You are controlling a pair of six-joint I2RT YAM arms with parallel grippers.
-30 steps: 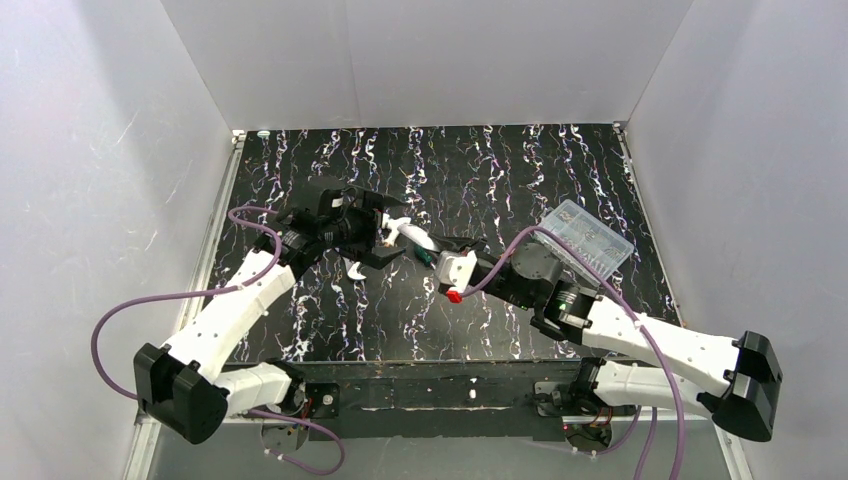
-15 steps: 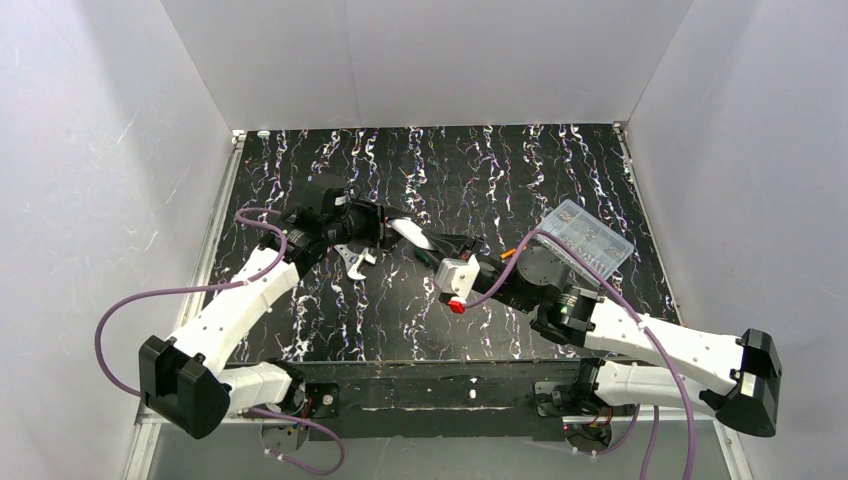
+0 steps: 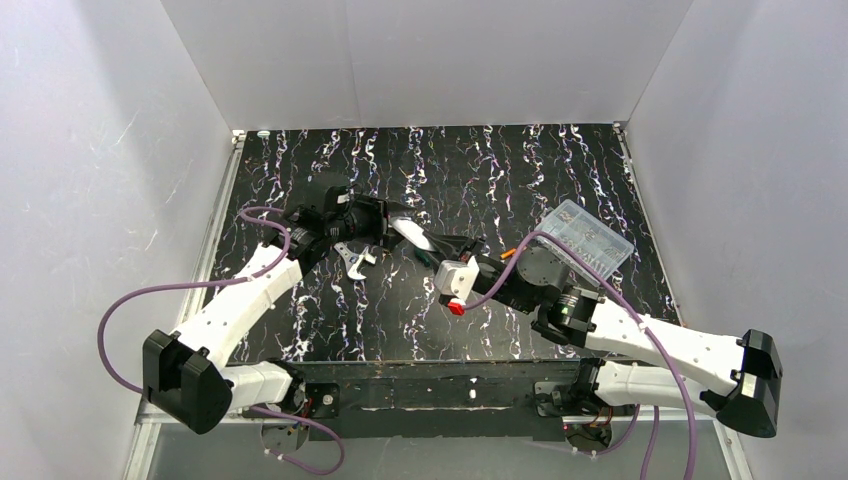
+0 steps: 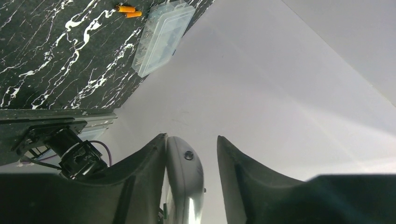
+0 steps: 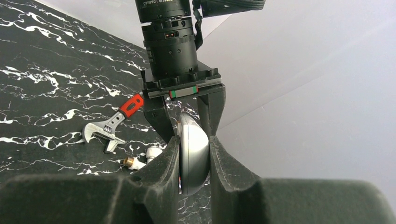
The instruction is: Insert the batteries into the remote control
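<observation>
The white remote control (image 3: 410,232) hangs above the table between both arms. My right gripper (image 5: 194,137) is shut on its near end (image 5: 192,158), both pads pressed against it. My left gripper (image 4: 191,137) straddles the other end. The remote control (image 4: 184,182) lies against one finger there, and a clear gap separates it from the other finger. Two orange batteries (image 4: 126,8) lie side by side on the table next to a clear plastic box (image 4: 162,36), apart from both grippers.
The clear box (image 3: 588,238) sits at the right of the black marbled table. A red-handled adjustable wrench (image 5: 112,126) and a white fitting with a brass end (image 5: 140,161) lie below the remote. A green-handled screwdriver (image 3: 425,257) lies near the middle. White walls enclose the table.
My left gripper went from wide open to narrow around the remote's far end, then eased off slightly. The right gripper kept its hold and shifted a little.
</observation>
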